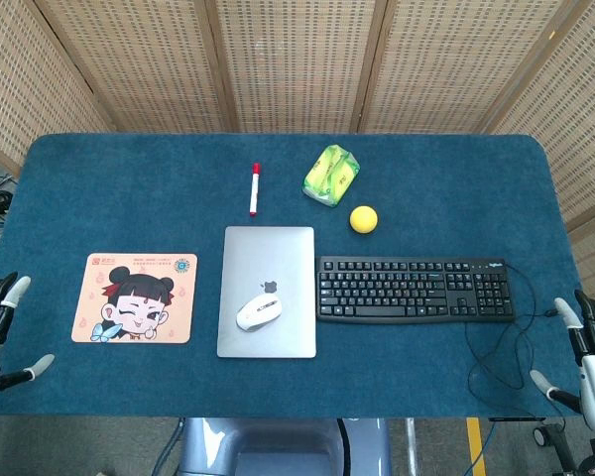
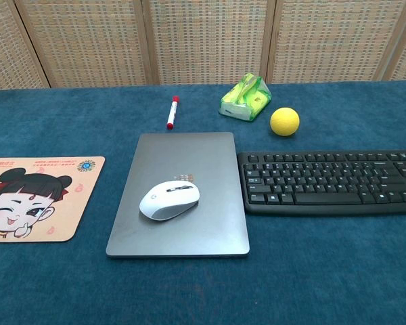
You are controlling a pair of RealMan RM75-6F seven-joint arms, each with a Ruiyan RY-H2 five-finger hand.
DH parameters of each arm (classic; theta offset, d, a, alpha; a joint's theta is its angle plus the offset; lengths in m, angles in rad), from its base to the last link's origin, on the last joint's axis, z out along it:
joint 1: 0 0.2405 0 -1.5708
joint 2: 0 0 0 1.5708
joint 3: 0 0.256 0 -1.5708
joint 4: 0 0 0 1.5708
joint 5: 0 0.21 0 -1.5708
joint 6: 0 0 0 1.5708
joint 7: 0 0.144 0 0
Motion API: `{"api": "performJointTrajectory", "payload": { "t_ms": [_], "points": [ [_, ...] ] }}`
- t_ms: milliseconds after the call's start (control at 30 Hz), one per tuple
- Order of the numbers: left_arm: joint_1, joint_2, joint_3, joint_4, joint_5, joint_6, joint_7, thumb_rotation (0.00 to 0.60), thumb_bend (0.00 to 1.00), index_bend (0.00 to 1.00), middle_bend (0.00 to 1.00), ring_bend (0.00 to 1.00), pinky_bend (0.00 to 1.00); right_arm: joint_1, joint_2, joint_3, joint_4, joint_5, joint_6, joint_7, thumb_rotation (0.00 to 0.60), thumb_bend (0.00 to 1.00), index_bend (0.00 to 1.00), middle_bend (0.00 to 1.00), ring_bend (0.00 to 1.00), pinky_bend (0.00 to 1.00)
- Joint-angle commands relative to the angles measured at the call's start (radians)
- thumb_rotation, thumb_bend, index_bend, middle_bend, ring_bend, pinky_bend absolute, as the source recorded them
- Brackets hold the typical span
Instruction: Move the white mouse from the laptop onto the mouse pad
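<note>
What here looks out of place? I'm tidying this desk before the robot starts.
The white mouse sits on the closed laptop lid, turned at an angle, rather than on the mouse pad lying bare to the laptop's left. Nothing looks spilled or damaged.

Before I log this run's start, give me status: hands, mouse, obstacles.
Left hand and right hand open, at table edges. Mouse on closed laptop. Mouse pad bare, path clear.

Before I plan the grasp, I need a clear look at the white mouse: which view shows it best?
The chest view: the white mouse appears large and close, lying on the closed laptop, its shape and side plain. The head view shows the mouse smaller, from above, but places it relative to the mouse pad.
</note>
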Motion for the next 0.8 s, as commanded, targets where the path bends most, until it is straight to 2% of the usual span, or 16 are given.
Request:
{"api": "performJointTrajectory", "payload": {
  "t_ms": [33, 300, 400, 633, 800],
  "points": [
    [0.000, 0.001, 0.000, 0.000, -0.001, -0.003, -0.003, 0.600, 0.04, 0.00, 0.00, 0.00, 0.00, 0.001, -0.002, 0.000, 0.000, 0.001, -0.002, -0.003, 0.600, 0.03, 0.07, 0.00, 0.00, 0.00],
    [-0.007, 0.000, 0.001, -0.001, -0.005, -0.019, 0.001, 0.600, 0.04, 0.00, 0.00, 0.00, 0.00, 0.002, -0.003, 0.001, 0.000, 0.005, -0.007, -0.005, 0.600, 0.03, 0.07, 0.00, 0.00, 0.00],
    [-0.042, -0.016, -0.014, 0.018, -0.007, -0.060, 0.003, 0.600, 0.04, 0.00, 0.00, 0.00, 0.00, 0.002, -0.003, 0.007, 0.001, 0.015, -0.006, -0.003, 0.600, 0.03, 0.07, 0.00, 0.00, 0.00],
    [-0.220, -0.120, -0.097, 0.148, -0.005, -0.228, -0.088, 0.600, 0.02, 0.00, 0.00, 0.00, 0.00, 0.016, -0.021, 0.020, 0.011, 0.051, -0.035, -0.039, 0.600, 0.03, 0.07, 0.00, 0.00, 0.00],
    [-0.339, -0.215, -0.145, 0.231, -0.042, -0.354, -0.076, 0.600, 0.02, 0.00, 0.00, 0.00, 0.00, 0.024, -0.025, 0.026, 0.015, 0.073, -0.055, -0.043, 0.600, 0.03, 0.07, 0.00, 0.00, 0.00]
  ]
}}
